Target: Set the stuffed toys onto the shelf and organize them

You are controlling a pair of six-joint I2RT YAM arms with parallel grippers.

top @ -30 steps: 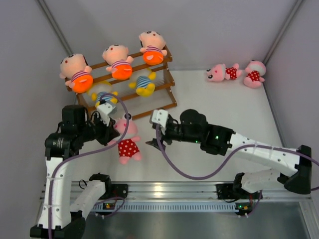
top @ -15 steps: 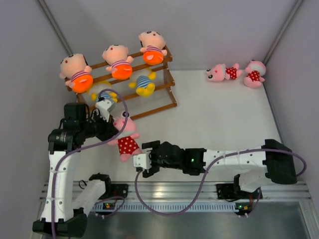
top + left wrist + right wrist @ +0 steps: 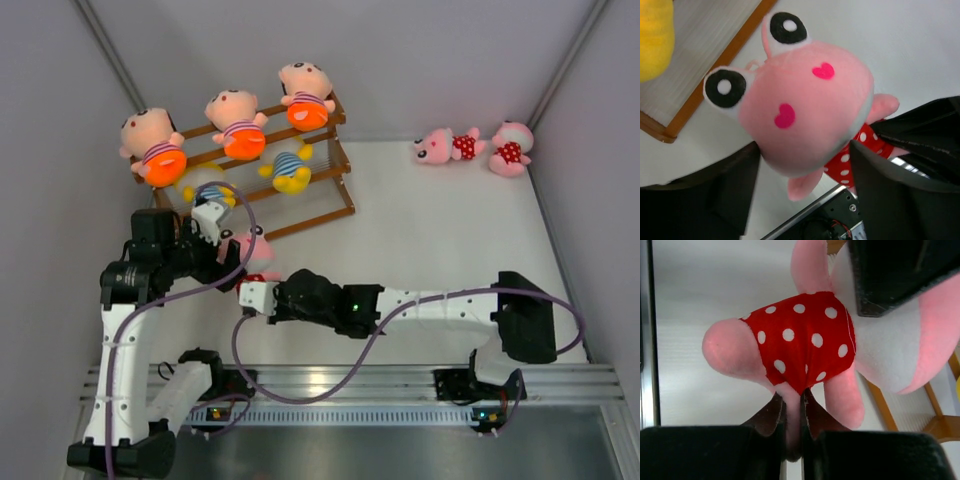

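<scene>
The pink doll (image 3: 256, 252) is at about 9 o'clock above the white table (image 3: 430, 230) in the top view, near the front rail of the shelf (image 3: 322, 216), with an arm on each side of it. The right gripper (image 3: 793, 407) is pinched tight on 1 thin pink leg below the red polka-dot dress. The left gripper (image 3: 805, 150) stands spread, 1 dark finger on each side of the round head. The head looks unsquashed, so I judge these jaws are apart and not clamping. The doll is held up above the table.

Its long axis runs roughly 12 to 6 in the top view, head toward 12 o'clock and the shelf, feet toward 6 o'clock and the arm bases. The face looks up into the left wrist camera.

As a judgement, this is light, soft plush: the stuffing yields, the fabric gives good friction, and nothing is fragile. A hold on 1 leg should carry it, but the body will likely flop and swing under the bigger head. A hold across the torso or head would control its pose better for seating on a slatted tier.

On the shelf, 3 peach-faced dolls (image 3: 238, 120) line the top tier and 2 yellow dolls (image 3: 290, 168) sit lower. 2 more pink dolls (image 3: 445, 147) lie at 1 o'clock.
</scene>
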